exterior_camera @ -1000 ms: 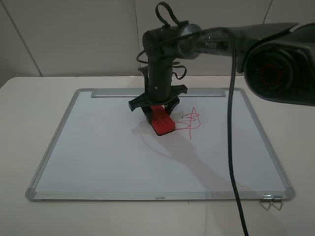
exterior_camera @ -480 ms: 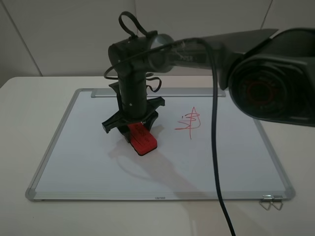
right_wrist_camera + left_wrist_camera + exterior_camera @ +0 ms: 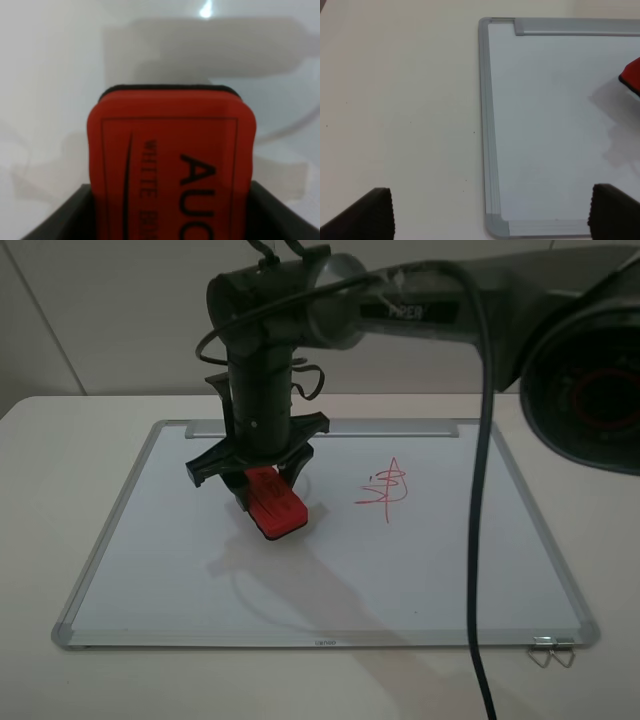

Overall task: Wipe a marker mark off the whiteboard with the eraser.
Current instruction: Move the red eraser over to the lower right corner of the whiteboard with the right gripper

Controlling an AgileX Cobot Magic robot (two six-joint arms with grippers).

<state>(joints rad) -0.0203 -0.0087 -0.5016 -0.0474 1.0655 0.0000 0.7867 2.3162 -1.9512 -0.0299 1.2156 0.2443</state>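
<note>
One red marker mark (image 3: 385, 490) sits right of centre on the whiteboard (image 3: 170, 570), unwiped. Left of it and well apart, the eraser (image 3: 280, 515) hangs tilted, clamped in the right claw (image 3: 270, 492). The left claw (image 3: 495, 212) gapes wide over the board's corner and the bench (image 3: 395, 100).

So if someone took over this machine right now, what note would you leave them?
Right gripper: jaws shut on the small red rectangular block eraser, apparently just above the large white metal-framed whiteboard, left of its centre.
Left gripper: open, empty, by a corner of the board.
Red marker scribble: unwiped, to the eraser's right in the high view.
Done: eraser picked up.
Left: bring it onto the scribble and wipe it off.
</note>
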